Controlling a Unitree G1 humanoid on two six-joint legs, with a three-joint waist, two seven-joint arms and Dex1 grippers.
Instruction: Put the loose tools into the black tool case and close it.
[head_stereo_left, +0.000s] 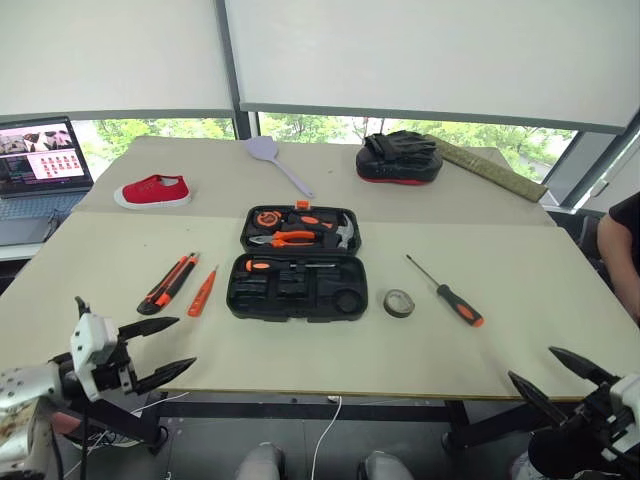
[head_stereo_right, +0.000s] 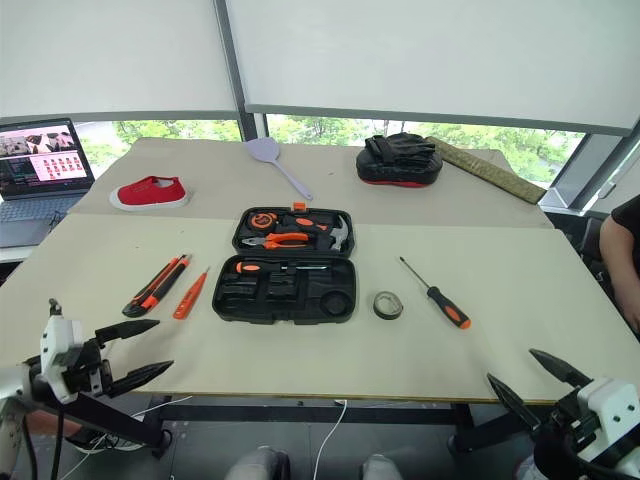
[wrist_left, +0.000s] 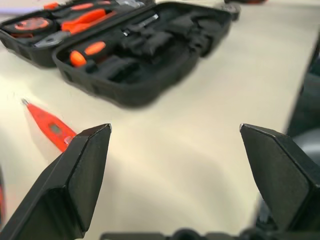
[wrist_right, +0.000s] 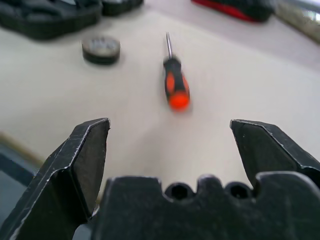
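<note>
The black tool case (head_stereo_left: 298, 262) lies open at the centre of the table (head_stereo_left: 520, 320). Its far half holds pliers, a hammer and a tape measure; its near half holds one screwdriver (head_stereo_left: 280, 265), other slots vacant. Utility knife (head_stereo_left: 167, 283) and tester pen (head_stereo_left: 202, 292) lie left of it, tape roll (head_stereo_left: 399, 303) and second screwdriver (head_stereo_left: 446, 291) right. Left gripper (head_stereo_left: 160, 350) and right gripper (head_stereo_left: 560, 378): jaws released, grasping nothing

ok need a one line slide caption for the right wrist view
Open right tool low over the table, facing a loose screwdriver and small tape roll.
</note>
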